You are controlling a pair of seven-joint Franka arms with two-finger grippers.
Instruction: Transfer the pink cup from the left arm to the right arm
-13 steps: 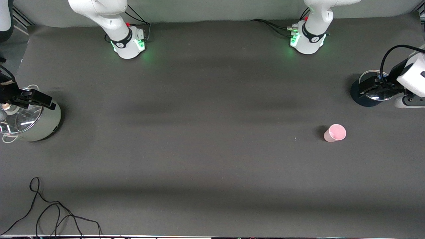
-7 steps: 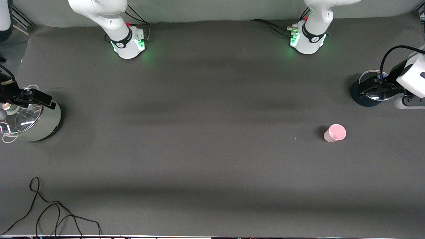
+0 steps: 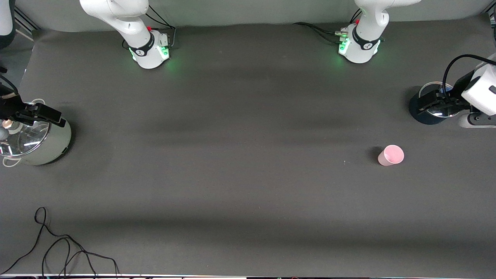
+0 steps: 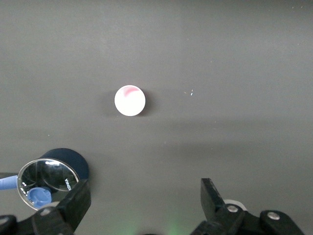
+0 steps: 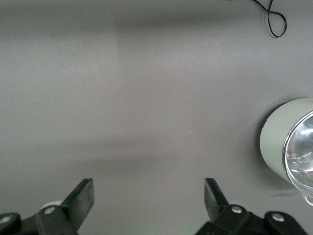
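Pink cup (image 3: 391, 155) is standing upright on the dark table (image 3: 240, 186), mouth up, at the left arm's end of the table, alone on bare mat. Its long axis is running vertically, so a grasp would most likely be closing across its round wall from the side or from above.

Left gripper (image 3: 430, 101) is hanging over the dark blue saucepan (image 3: 426, 116), with its fingers (image 4: 73, 208) spread wide and holding nothing. From there the cup is lying nearer to the front camera than the saucepan and a little toward the middle of the table, well apart from the gripper; in the left wrist view the cup (image 4: 129, 100) is showing as a pale disc out ahead of the open fingers, with the saucepan's glass lid (image 4: 48, 183) close beside one finger.

Right gripper (image 3: 46, 115) is waiting over the pale green pot (image 3: 46, 149) at the right arm's end of the table, its fingers (image 5: 80, 198) also spread wide and empty. The cup is not showing in the right wrist view at all.

The left arm is plainly the nearer one, which is fitting the task's order. The coming move is probably calling for the left gripper to be travelling off the saucepan toward the front camera, then descending around the cup, which looks light and easy to tip
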